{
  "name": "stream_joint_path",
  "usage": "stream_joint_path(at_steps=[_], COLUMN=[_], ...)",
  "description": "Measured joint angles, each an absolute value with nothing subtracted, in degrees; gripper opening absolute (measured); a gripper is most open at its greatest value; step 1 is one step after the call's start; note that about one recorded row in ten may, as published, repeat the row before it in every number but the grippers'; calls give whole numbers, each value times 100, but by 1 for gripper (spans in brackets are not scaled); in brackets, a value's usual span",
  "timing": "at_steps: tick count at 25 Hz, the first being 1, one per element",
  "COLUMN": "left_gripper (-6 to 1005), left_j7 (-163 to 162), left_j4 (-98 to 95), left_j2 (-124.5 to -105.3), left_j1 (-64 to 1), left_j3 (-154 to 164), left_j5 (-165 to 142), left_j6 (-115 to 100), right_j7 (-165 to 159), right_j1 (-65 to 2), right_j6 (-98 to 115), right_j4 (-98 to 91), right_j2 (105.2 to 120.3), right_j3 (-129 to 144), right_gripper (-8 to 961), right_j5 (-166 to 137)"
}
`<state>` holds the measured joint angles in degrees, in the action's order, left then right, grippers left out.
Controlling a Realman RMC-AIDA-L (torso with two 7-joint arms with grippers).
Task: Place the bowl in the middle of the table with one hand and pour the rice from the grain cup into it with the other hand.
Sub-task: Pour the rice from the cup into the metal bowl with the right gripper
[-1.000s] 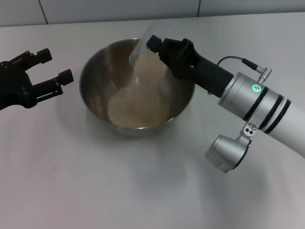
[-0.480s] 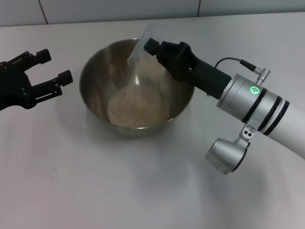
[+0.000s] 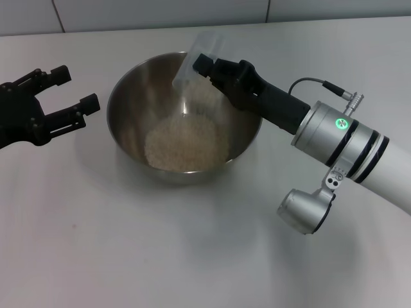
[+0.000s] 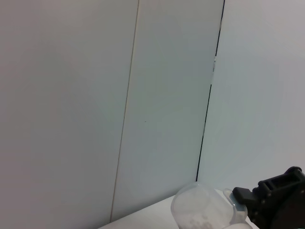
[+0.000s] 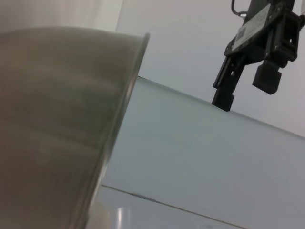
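The steel bowl [image 3: 128, 102] stands mid-table with a pale heap of rice [image 3: 186, 146] on its bottom. Over its far rim my right gripper [image 3: 207, 63] is shut on the clear grain cup [image 3: 199, 52], which is tipped mouth-down toward the bowl. The left wrist view shows the cup [image 4: 205, 210] with only a few grains left inside, and the right gripper [image 4: 279, 200] beside it. My left gripper [image 3: 76, 86] hovers open to the left of the bowl, holding nothing. It also appears open in the right wrist view [image 5: 252, 62], beyond the bowl's outer wall [image 5: 57, 119].
The white table [image 3: 128, 244] stretches around the bowl. A tiled wall [image 3: 160, 13] runs along its far edge. My right arm's silver wrist [image 3: 340, 141] hangs over the table's right side.
The cup held rice and a stream fell from it a second ago; now the cup looks almost empty and nothing falls. The right gripper shifted slightly left. The left gripper stayed put.
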<state>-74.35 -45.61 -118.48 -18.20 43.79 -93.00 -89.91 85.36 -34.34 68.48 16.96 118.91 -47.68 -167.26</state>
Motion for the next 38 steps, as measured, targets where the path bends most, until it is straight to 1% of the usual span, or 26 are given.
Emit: stream_joint_path(at_steps=[16, 38], left_gripper=[842, 842], left_j7=[-7452, -7495], left_j4=[-4545, -4585], left_j2=[-11848, -11854], left_j1=[-1823, -1901], left_j3=[4390, 4395], left_j5=[-9314, -9289], left_j6=[-8922, -8962], right_j7=[8578, 8251], right_j1=[-3424, -3058], right_j6=[6854, 6865], right_j4=[1723, 1946], right_j2=[11893, 11944], right_j3=[-4755, -4719], right_gripper=[3, 3], right_j5=[-16721, -16689])
